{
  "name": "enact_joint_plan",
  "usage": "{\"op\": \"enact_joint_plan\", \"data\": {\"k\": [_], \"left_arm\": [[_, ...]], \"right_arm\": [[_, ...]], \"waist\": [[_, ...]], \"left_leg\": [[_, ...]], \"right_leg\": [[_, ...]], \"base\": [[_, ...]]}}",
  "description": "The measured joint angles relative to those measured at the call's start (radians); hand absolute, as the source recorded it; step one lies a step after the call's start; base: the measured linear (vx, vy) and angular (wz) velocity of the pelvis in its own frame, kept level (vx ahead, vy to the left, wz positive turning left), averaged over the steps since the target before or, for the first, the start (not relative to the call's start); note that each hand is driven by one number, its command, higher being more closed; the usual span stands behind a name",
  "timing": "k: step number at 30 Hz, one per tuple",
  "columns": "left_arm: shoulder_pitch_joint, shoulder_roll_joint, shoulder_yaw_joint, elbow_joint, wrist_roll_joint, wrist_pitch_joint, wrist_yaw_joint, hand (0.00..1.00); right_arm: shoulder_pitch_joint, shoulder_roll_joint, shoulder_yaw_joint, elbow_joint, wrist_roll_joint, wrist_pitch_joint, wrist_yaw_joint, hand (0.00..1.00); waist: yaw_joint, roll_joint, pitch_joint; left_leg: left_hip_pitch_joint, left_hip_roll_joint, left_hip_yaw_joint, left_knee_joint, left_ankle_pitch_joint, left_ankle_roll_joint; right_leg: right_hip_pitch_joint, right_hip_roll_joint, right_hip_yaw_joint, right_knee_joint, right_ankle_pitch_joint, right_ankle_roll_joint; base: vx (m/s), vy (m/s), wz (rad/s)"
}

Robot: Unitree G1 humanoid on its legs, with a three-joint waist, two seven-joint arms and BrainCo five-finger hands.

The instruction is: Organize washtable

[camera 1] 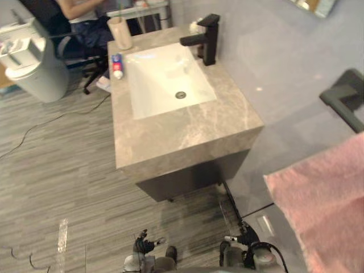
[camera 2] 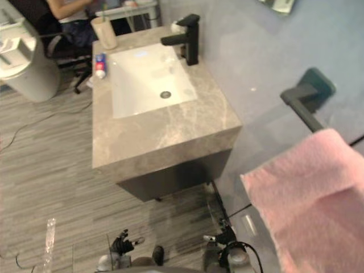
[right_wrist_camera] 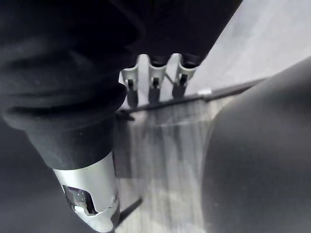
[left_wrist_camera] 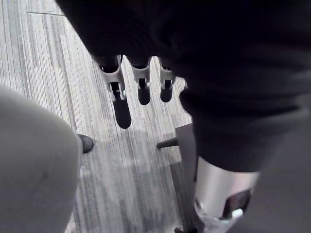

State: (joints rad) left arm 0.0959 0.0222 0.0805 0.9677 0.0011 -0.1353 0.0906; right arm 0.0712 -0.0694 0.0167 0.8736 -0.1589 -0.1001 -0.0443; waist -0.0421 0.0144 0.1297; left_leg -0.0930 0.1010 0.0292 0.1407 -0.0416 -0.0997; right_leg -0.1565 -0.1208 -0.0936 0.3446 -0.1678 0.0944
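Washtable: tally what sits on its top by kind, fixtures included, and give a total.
Cup: 1
Tube: 1
Black faucet: 1
Small white item behind the faucet, kind unclear: 1
Total: 4

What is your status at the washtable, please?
Left hand, right hand low, open, empty. Cup and tube on counter beside sink, untouched. Person seated beyond.

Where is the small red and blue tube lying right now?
In the left eye view, the tube lies on the stone counter, along the left edge of the white basin, just nearer the robot than the beige cup.
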Motion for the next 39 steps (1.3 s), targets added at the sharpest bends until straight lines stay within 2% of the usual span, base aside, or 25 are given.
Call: {"op": "enact_joint_plan", "data": {"k": [1,2,4,5,6,8,9,10,11,13,15,17,21,24,27,28,29,30,31,32,33,35,37,38,39], "left_arm": [[-0.003,-0.001,-0.002,-0.006,0.000,0.000,0.000,0.00],[-0.011,-0.002,-0.014,-0.011,0.001,0.000,0.000,0.00],[-0.020,0.004,-0.051,-0.013,0.007,0.001,-0.002,0.00],[-0.019,0.008,-0.067,-0.014,0.010,0.001,-0.003,0.00],[-0.018,0.012,-0.077,-0.013,0.010,0.001,-0.003,0.00],[-0.012,0.030,-0.114,-0.010,0.011,0.002,-0.005,0.00],[-0.011,0.036,-0.125,-0.009,0.013,0.004,-0.007,0.00],[-0.014,0.039,-0.128,-0.009,0.013,0.007,-0.008,0.00],[-0.013,0.043,-0.133,0.000,0.013,0.012,-0.015,0.00],[-0.015,0.063,-0.159,0.015,0.014,0.013,-0.023,0.00],[-0.012,0.081,-0.161,0.026,0.015,0.016,-0.023,0.00],[-0.011,0.087,-0.152,0.025,0.014,0.016,-0.022,0.00],[-0.009,0.078,-0.096,0.044,0.015,0.016,-0.021,0.00],[-0.009,0.075,-0.073,0.046,0.021,0.018,-0.021,0.00],[-0.010,0.079,-0.068,0.042,0.031,0.017,-0.022,0.00],[-0.010,0.081,-0.069,0.042,0.033,0.018,-0.023,0.00],[-0.010,0.082,-0.065,0.040,0.037,0.016,-0.023,0.00],[-0.012,0.079,-0.058,0.037,0.038,0.015,-0.022,0.00],[-0.014,0.068,-0.038,0.038,0.040,0.016,-0.020,0.00],[-0.020,0.061,-0.031,0.046,0.040,0.020,-0.020,0.00],[-0.021,0.062,-0.030,0.046,0.040,0.022,-0.020,0.00],[-0.027,0.059,-0.029,0.043,0.040,0.021,-0.020,0.00],[-0.034,0.056,-0.029,0.032,0.037,0.023,-0.023,0.00],[-0.030,0.057,-0.028,0.014,0.034,0.022,-0.022,0.00],[-0.031,0.043,0.000,-0.003,0.028,0.023,-0.020,0.00]], "right_arm": [[0.000,0.001,0.000,-0.002,0.000,-0.001,0.000,0.00],[0.001,0.000,0.000,-0.003,0.000,-0.001,-0.001,0.00],[-0.001,-0.003,0.000,0.003,0.000,-0.001,-0.001,0.00],[-0.004,-0.010,0.000,0.007,0.000,-0.001,0.000,0.00],[-0.003,-0.009,0.001,0.006,0.000,-0.001,0.000,0.00],[0.007,-0.003,0.001,0.008,0.000,-0.003,0.001,0.00],[0.017,0.003,-0.009,0.017,0.000,-0.002,0.001,0.00],[0.016,0.009,-0.012,0.019,0.001,-0.001,-0.001,0.00],[0.014,0.012,-0.017,0.018,0.000,-0.001,-0.003,0.00],[0.015,0.021,-0.016,0.030,0.000,-0.002,-0.004,0.00],[-0.001,0.042,-0.015,0.061,0.000,-0.004,-0.005,0.00],[-0.008,0.042,-0.015,0.078,0.000,-0.005,-0.005,0.00],[-0.021,0.041,-0.014,0.094,-0.007,-0.003,-0.005,0.00],[-0.030,0.042,-0.009,0.094,-0.011,-0.003,-0.005,0.00],[-0.031,0.045,-0.009,0.091,-0.011,-0.003,-0.004,0.00],[-0.023,0.042,-0.009,0.077,-0.011,-0.003,-0.004,0.00],[-0.009,0.041,-0.009,0.058,-0.013,-0.004,-0.003,0.00],[0.001,0.040,-0.009,0.050,-0.016,-0.003,-0.002,0.00],[-0.001,0.034,-0.009,0.043,-0.018,-0.003,0.003,0.00],[-0.004,0.027,-0.006,0.030,-0.022,-0.007,0.004,0.00],[-0.002,0.025,-0.004,0.025,-0.023,-0.006,0.004,0.00],[0.002,0.033,0.003,0.020,-0.022,-0.005,0.003,0.00],[0.004,0.044,0.003,0.011,-0.029,0.001,0.001,0.00],[0.005,0.049,0.003,0.003,-0.031,0.001,0.000,0.00],[-0.011,0.066,0.000,0.005,-0.039,0.005,-0.004,0.00]], "waist": [[-0.002,-0.005,0.000],[0.001,-0.013,0.004],[0.004,-0.014,0.005],[0.003,-0.005,0.001],[0.002,-0.009,0.001],[-0.003,-0.013,-0.010],[-0.009,-0.014,-0.008],[-0.010,-0.017,-0.007],[-0.018,-0.019,-0.003],[-0.023,-0.033,-0.010],[-0.010,-0.050,-0.008],[0.001,-0.049,-0.003],[0.001,-0.050,0.001],[-0.001,-0.053,0.003],[-0.005,-0.069,0.018],[-0.006,-0.069,0.018],[-0.007,-0.091,0.022],[-0.005,-0.088,0.023],[-0.004,-0.070,0.031],[-0.010,-0.047,0.031],[-0.012,-0.046,0.032],[-0.002,-0.049,0.040],[0.002,-0.057,0.038],[0.007,-0.067,0.038],[0.010,-0.066,0.059]], "left_leg": [[-0.001,0.006,0.073,0.007,0.004,0.010],[-0.015,0.028,0.217,0.039,-0.010,0.039],[-0.035,0.040,0.327,0.089,-0.026,0.064],[-0.034,0.032,0.335,0.081,-0.013,0.075],[-0.033,0.018,0.330,0.061,0.003,0.081],[0.012,-0.047,0.294,-0.122,0.096,0.096],[0.045,-0.057,0.332,-0.222,0.114,0.101],[0.052,-0.056,0.360,-0.243,0.125,0.095],[0.051,-0.058,0.352,-0.243,0.177,0.107],[0.059,-0.069,0.291,-0.244,0.177,0.107],[0.068,-0.085,0.266,-0.244,0.178,0.108],[0.071,-0.087,0.265,-0.245,0.177,0.107],[0.085,-0.087,0.265,-0.245,0.170,0.108],[0.091,-0.090,0.270,-0.245,0.164,0.116],[0.089,-0.124,0.235,-0.244,0.153,0.132],[0.087,-0.142,0.187,-0.244,0.149,0.139],[0.082,-0.175,0.135,-0.244,0.142,0.148],[0.079,-0.188,0.103,-0.244,0.136,0.157],[0.078,-0.186,0.051,-0.241,0.142,0.165],[0.077,-0.172,-0.007,-0.236,0.149,0.172],[0.075,-0.168,-0.039,-0.236,0.151,0.169],[0.066,-0.168,-0.136,-0.235,0.180,0.159],[0.023,-0.184,-0.192,-0.162,0.182,0.149],[0.005,-0.193,-0.137,-0.133,0.162,0.140],[-0.024,-0.141,0.066,-0.010,0.042,0.169]], "right_leg": [[0.012,-0.008,-0.029,-0.003,-0.007,-0.013],[0.032,-0.020,-0.079,-0.021,-0.020,-0.035],[0.048,-0.039,-0.131,-0.028,-0.023,-0.035],[0.066,-0.049,-0.153,-0.027,-0.030,-0.024],[0.070,-0.053,-0.157,-0.031,-0.033,-0.020],[0.097,-0.058,-0.191,-0.097,-0.017,-0.029],[0.114,-0.066,-0.236,-0.129,0.009,-0.015],[0.123,-0.070,-0.254,-0.139,0.018,-0.011],[0.146,-0.075,-0.291,-0.150,0.023,-0.002],[0.198,-0.075,-0.319,-0.179,0.024,-0.012],[0.226,-0.074,-0.325,-0.191,0.023,-0.016],[0.231,-0.071,-0.312,-0.195,0.021,-0.021],[0.242,-0.054,-0.262,-0.204,0.018,-0.023],[0.240,-0.056,-0.248,-0.194,0.004,-0.003],[0.232,-0.070,-0.182,-0.114,-0.079,0.047],[0.232,-0.033,-0.057,-0.088,-0.128,0.044],[0.240,-0.004,0.043,-0.069,-0.135,0.005],[0.237,-0.003,0.074,-0.047,-0.131,-0.013],[0.193,0.024,0.151,0.060,-0.119,-0.032],[0.141,0.066,0.213,0.161,-0.123,-0.071],[0.133,0.085,0.234,0.157,-0.139,-0.093],[0.107,0.101,0.223,0.126,-0.160,-0.095],[0.100,0.086,0.163,0.028,-0.148,-0.089],[0.108,0.064,0.142,-0.027,-0.101,-0.084],[0.141,0.041,0.067,-0.055,-0.032,-0.054]], "base": [[-0.01,-0.114,1.16],[-0.04,-0.052,0.88],[-0.09,0.022,0.88],[-0.07,0.049,0.75],[-0.08,0.060,0.71],[-0.07,0.123,0.84],[-0.03,0.152,0.84],[-0.02,0.128,0.98],[0.00,0.079,1.00],[0.02,0.070,0.87],[0.01,0.059,0.41],[-0.04,0.033,0.16],[-0.05,0.014,0.03],[-0.01,0.006,-0.07],[0.02,0.001,0.43],[0.11,-0.087,1.03],[0.15,-0.094,1.10],[0.19,-0.054,1.09],[0.22,-0.002,1.09],[0.21,-0.005,1.19],[0.22,-0.053,1.39],[0.17,-0.094,1.42],[0.10,-0.093,1.56],[0.02,-0.050,1.53],[-0.01,-0.031,1.01]]}}
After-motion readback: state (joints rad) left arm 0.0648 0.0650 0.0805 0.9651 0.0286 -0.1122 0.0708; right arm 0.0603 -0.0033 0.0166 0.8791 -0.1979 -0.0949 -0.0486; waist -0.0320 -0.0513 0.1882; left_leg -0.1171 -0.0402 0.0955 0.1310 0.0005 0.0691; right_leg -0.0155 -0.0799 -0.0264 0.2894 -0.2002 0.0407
